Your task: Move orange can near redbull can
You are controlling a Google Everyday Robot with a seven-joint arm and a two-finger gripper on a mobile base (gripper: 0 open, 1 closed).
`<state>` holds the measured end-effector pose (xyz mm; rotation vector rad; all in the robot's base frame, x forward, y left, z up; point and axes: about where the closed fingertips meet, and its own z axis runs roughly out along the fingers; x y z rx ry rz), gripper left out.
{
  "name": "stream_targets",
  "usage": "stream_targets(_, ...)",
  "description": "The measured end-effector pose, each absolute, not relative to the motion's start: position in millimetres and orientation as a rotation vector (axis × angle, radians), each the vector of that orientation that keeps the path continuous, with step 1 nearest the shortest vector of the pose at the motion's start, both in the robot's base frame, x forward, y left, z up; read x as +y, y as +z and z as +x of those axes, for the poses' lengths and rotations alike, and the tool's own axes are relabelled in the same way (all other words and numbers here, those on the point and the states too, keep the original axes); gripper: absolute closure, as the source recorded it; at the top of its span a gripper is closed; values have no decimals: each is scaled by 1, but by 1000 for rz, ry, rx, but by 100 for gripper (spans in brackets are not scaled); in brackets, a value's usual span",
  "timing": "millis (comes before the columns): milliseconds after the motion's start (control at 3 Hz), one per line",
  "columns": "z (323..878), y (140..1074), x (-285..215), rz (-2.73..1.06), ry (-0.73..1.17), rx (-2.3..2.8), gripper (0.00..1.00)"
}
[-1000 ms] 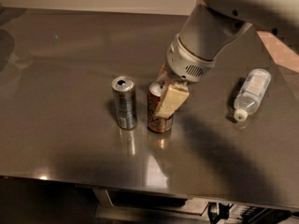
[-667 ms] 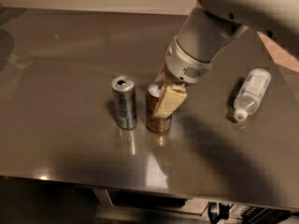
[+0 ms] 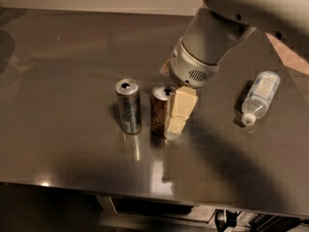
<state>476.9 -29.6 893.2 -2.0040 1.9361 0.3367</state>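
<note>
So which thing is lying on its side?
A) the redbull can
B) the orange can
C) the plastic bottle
C: the plastic bottle lies flat on the right; the redbull can and orange can stand upright, with the claw down at the orange can.

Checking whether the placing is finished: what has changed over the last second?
The gripper has opened fully beside the orange can. It has let go. The orange can, the redbull can and the bottle are where they were.
</note>
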Motion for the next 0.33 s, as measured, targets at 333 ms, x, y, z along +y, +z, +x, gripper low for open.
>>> stream_targets(333,477,893,-30,-2004,337,1936,0)
